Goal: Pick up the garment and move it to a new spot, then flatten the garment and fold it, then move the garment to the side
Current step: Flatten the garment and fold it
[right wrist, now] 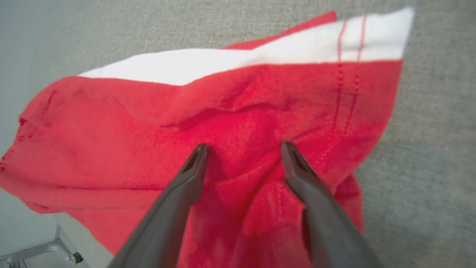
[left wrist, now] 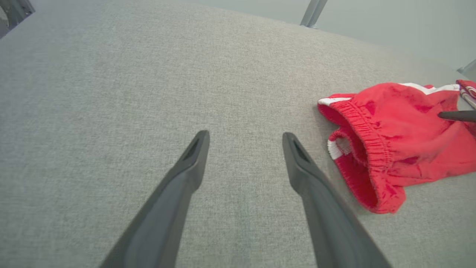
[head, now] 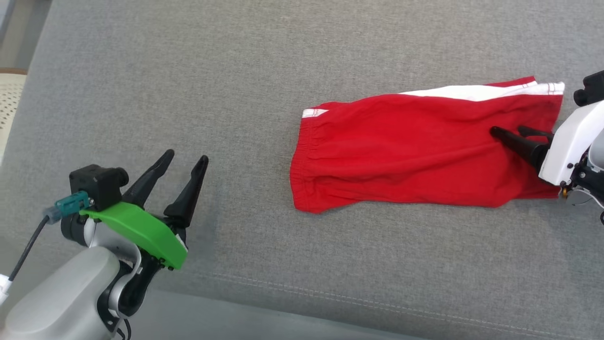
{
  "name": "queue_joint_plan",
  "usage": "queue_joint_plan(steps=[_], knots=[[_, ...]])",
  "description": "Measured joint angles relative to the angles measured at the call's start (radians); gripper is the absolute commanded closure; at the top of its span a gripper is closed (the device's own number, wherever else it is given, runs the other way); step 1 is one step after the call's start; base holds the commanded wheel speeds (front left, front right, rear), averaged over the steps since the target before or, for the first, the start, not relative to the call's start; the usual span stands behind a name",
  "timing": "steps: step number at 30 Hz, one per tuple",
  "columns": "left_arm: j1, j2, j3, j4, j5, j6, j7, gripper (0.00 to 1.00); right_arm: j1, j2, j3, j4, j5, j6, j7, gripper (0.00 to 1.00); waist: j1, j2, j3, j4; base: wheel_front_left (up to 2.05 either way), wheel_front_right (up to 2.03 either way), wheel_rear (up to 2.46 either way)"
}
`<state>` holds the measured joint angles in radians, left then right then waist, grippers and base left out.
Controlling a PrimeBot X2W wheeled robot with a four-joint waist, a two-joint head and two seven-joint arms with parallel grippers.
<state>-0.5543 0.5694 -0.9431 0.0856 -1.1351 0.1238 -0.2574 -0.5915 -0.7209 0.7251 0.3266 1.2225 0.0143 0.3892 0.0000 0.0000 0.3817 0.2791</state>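
Red shorts (head: 415, 151) with white side stripes lie folded lengthwise on the grey cushion (head: 264, 85), waistband to the left. My right gripper (head: 507, 132) is open, its fingers spread and pressing down on the cloth near the hem end; the wrist view shows the shorts (right wrist: 238, 123) bunching between the right gripper (right wrist: 243, 149) tips. My left gripper (head: 185, 158) hovers open over bare cushion, well left of the waistband. From the left wrist, the left gripper (left wrist: 245, 137) stands open with nothing between its fingers, and the shorts (left wrist: 401, 141) lie off to the right.
The cushion's seamed front edge (head: 377, 307) runs along the bottom of the head view. A pale woven surface (head: 9, 99) sits beyond the cushion's left edge. Metal legs (left wrist: 314, 13) stand past the far edge in the left wrist view.
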Motion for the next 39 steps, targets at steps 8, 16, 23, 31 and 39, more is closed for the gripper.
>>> queue_joint_plan(steps=[8, 16, 23, 31, 39], knots=[[0.066, -0.051, 0.108, 0.066, 0.06, 0.0, 0.0, 0.0, -0.016, 0.021, 0.001, 0.04, 0.014, 0.012, 0.017, 1.0, 0.0, 0.0, -0.013, 0.048, 0.0, 0.0, 0.0], [0.139, -0.137, 0.26, 0.089, 0.112, 0.0, 0.001, 0.0, -0.012, 0.002, -0.035, 0.076, 0.061, 0.029, 0.016, 1.0, 0.0, 0.0, -0.049, 0.052, 0.0, 0.0, 0.0], [0.203, -0.185, 0.32, 0.077, 0.17, 0.0, 0.001, 0.0, -0.015, -0.076, -0.078, 0.069, 0.081, 0.03, 0.02, 1.0, 0.0, 0.0, -0.078, 0.054, 0.0, 0.0, 0.0], [0.238, -0.232, 0.329, 0.049, 0.226, 0.0, 0.001, 0.0, -0.064, -0.1, -0.005, -0.086, 0.033, 0.059, 0.116, 1.0, 0.0, 0.0, -0.103, 0.053, 0.0, 0.0, 0.0], [0.248, -0.269, 0.297, 0.025, 0.272, 0.0, 0.001, 0.0, -0.086, -0.037, 0.096, -0.242, -0.016, 0.06, 0.213, 1.0, 0.0, 0.0, -0.094, 0.07, 0.0, 0.0, 0.0]])
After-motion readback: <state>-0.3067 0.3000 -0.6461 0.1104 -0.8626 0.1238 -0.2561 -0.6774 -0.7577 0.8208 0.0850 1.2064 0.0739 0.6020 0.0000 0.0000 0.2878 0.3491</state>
